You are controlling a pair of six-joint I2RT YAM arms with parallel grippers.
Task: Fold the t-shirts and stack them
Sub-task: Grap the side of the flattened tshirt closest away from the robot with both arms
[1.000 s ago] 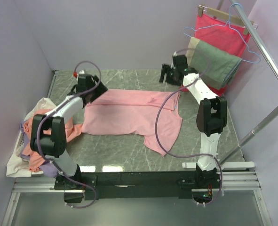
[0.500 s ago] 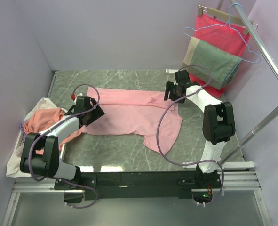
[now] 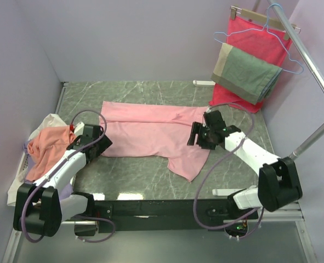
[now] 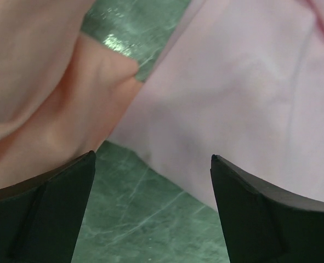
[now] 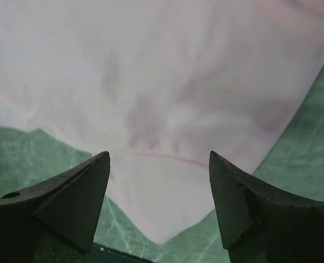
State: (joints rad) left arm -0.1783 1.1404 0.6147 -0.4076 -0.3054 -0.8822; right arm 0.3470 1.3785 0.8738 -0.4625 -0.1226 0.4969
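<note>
A light pink t-shirt [image 3: 151,130] lies spread on the green marble table [image 3: 129,170]. My left gripper [image 3: 100,143] hovers open at its near left corner. In the left wrist view the gripper [image 4: 153,159] has bare table between its fingers, the pink t-shirt [image 4: 249,98] to the right and a salmon-orange t-shirt [image 4: 46,93] to the left. My right gripper [image 3: 194,137] is open over the shirt's right side. In the right wrist view the gripper [image 5: 159,156] frames a pointed corner of the pink t-shirt [image 5: 162,82]. Neither gripper holds anything.
A heap of salmon-orange [image 3: 49,143], white [image 3: 51,121] and lilac [image 3: 28,149] shirts lies at the table's left edge. A red cloth on a hanger [image 3: 255,35] and a grey-green and beige cloth [image 3: 245,72] hang from a rail [image 3: 312,68] at the back right.
Both arms have drawn back toward the near edge. The left gripper went from the shirt's far left corner to its near left corner, and the right from the far right corner down its right side.
</note>
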